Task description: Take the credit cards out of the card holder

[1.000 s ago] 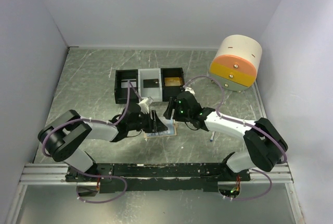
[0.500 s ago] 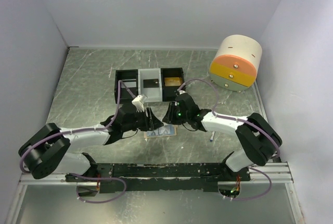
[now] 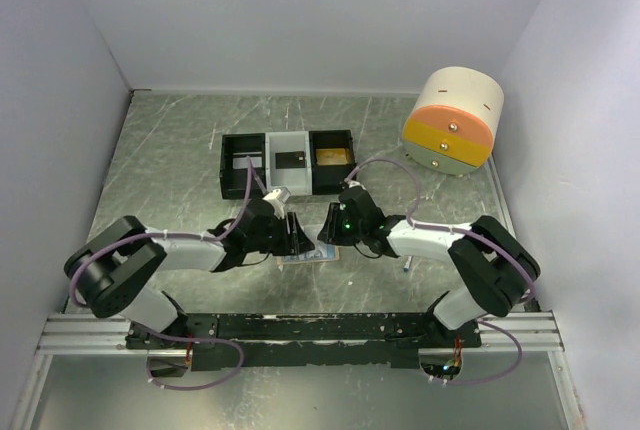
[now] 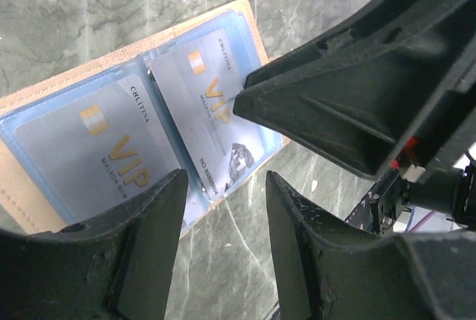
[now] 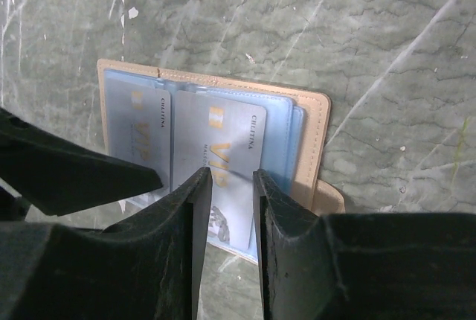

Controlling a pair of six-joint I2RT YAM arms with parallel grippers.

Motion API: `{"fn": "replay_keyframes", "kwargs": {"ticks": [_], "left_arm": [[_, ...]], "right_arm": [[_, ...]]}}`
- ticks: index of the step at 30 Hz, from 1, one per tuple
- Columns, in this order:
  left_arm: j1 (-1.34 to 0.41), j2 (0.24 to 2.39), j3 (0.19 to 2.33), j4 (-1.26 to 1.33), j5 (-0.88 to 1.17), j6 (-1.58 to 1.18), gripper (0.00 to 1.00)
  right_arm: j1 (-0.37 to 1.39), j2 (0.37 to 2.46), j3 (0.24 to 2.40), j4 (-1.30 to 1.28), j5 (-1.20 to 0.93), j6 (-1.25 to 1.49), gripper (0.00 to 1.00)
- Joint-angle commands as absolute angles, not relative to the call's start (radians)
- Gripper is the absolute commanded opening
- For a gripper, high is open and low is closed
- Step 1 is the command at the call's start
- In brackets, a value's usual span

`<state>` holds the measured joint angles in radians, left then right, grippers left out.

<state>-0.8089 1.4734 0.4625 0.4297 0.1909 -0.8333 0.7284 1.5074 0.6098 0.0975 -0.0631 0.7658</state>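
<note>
The tan card holder (image 3: 312,255) lies open and flat on the table between my two grippers. Its pale blue sleeves hold two silver VIP cards. In the left wrist view the left card (image 4: 89,149) sits in its sleeve, and the right card (image 4: 201,119) sits in its sleeve too. My left gripper (image 3: 297,235) is open and empty, with its fingers over the holder's near edge (image 4: 224,178). My right gripper (image 3: 328,233) hovers tips-down over the right card (image 5: 234,130), with a narrow gap between its fingers (image 5: 227,178). One fingertip (image 4: 239,103) seems to touch that card.
A black-and-white three-compartment tray (image 3: 287,162) stands just behind the holder. A round cream container (image 3: 455,125) with orange and yellow drawers stands at the back right. A small thin object (image 3: 407,266) lies in front of the right arm. White walls close in the sides.
The left arm stretched out and then drew its elbow back in. The right gripper shifted a little lower over the holder. The holder stays in place.
</note>
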Motion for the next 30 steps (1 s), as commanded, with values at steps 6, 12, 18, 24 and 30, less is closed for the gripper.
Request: {"fn": "replay_keyframes", "kwargs": {"ticks": [6,12,18,24,30], "left_arm": [[-0.815,1.602,0.531,0.515,0.258,-0.862,0.51],[-0.817,1.645,0.509,0.596,0.276,-0.915,0.43],[-0.819,1.628,0.500,0.581,0.247,-0.923,0.41],[-0.819,1.602,0.521,0.491,0.187,-0.916,0.45],[-0.818,1.585,0.510,0.472,0.157,-0.918,0.46]], "right_arm": [[0.726,1.511,0.532,0.048,0.006,0.750,0.31],[0.726,1.521,0.521,0.063,-0.009,0.746,0.30],[0.726,1.519,0.512,0.076,-0.021,0.749,0.30],[0.726,1.480,0.524,0.048,-0.001,0.735,0.32],[0.725,1.463,0.560,0.002,0.014,0.706,0.33]]}}
